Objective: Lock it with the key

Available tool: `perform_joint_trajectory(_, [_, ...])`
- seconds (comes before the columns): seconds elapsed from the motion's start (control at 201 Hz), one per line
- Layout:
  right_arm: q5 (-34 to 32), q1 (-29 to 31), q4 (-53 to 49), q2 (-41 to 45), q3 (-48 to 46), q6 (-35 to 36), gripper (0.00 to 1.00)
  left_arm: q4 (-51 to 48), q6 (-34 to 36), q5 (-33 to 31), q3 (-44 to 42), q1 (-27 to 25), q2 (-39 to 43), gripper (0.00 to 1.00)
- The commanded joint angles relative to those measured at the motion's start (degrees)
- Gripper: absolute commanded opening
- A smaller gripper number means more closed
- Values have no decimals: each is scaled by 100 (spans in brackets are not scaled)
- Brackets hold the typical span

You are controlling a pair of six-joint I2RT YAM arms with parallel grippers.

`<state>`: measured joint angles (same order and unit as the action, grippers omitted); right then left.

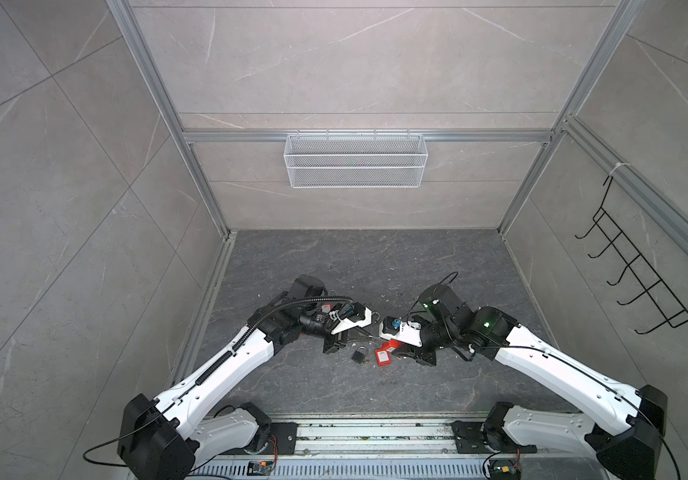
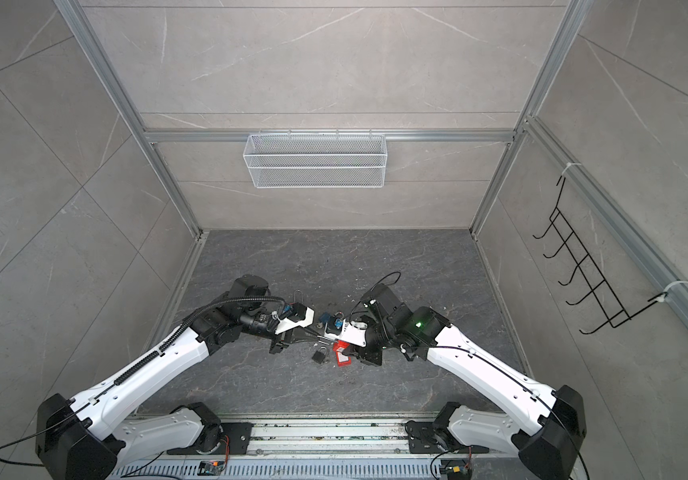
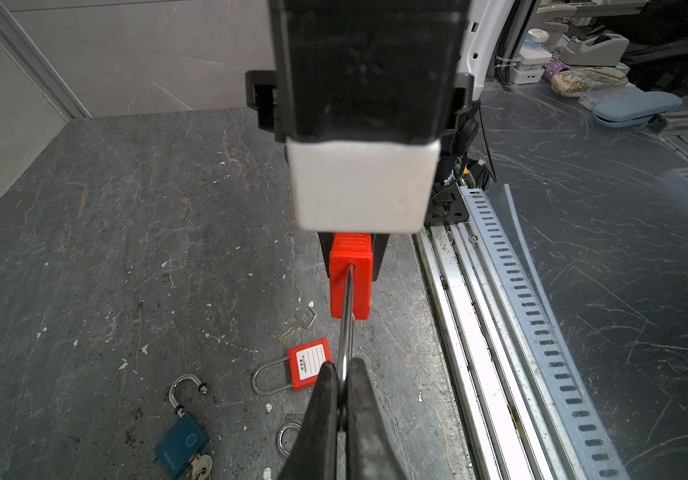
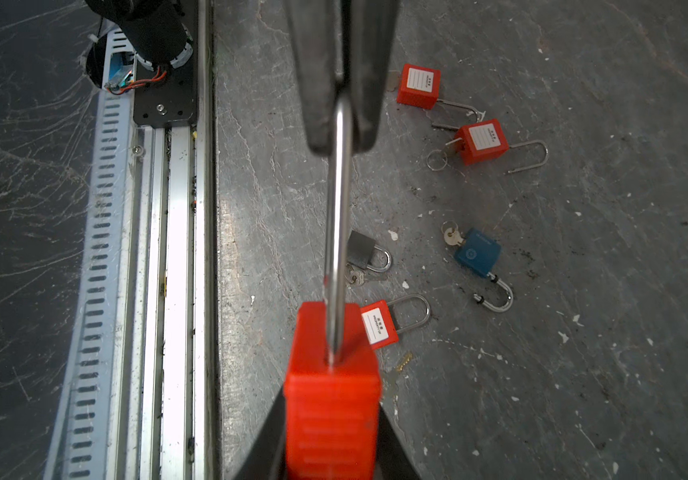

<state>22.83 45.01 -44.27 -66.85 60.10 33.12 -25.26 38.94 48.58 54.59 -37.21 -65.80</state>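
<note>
We are seeing a red lock [image 4: 332,399] with a silver shackle [image 4: 339,208], against a dark grey floor [image 4: 583,374] veined and flecked white. Near the red lock we are noting a labelled lock [image 4: 379,328], red with a white label, a yellowish key [image 4: 404,360], a grey lock [image 4: 361,249] and a blue lock [image 4: 477,251].

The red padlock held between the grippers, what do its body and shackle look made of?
Red body: looks like moulded plastic, satin finish, ribbed sides, uniform colour. Shackle: apparently polished steel, from its bright mirror-like streak; chrome plating is possible.
</note>
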Motion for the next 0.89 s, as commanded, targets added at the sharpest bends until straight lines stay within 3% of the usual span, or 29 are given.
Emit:
perform_joint_trajectory(0.0, [316, 7, -281, 93, 184, 63, 18, 179, -20, 158, 60, -6, 121, 0])
perform_joint_trajectory(0.129, [336, 7, -310, 93, 197, 71, 13, 64, 20, -65, 79, -6, 125, 0])
perform_joint_trajectory(0.189, [336, -1, -310, 103, 204, 61, 12, -20, 44, -245, 96, -8, 140, 28])
perform_joint_trajectory(0.289, [362, 4, -305, 120, 217, 63, 11, -152, 115, -425, 94, -13, 182, 46])
perform_joint_trajectory(0.473, [405, 5, -267, 39, 257, 62, 9, -230, 123, -325, 114, -17, 94, 41])
perform_joint_trajectory(0.672, [398, 6, -199, -89, 341, 63, 7, -177, 42, -121, 149, -63, 12, 24])
perform_joint_trajectory(0.886, [412, 3, -111, -177, 415, 89, 5, -181, -65, 182, 184, -67, -29, 18])
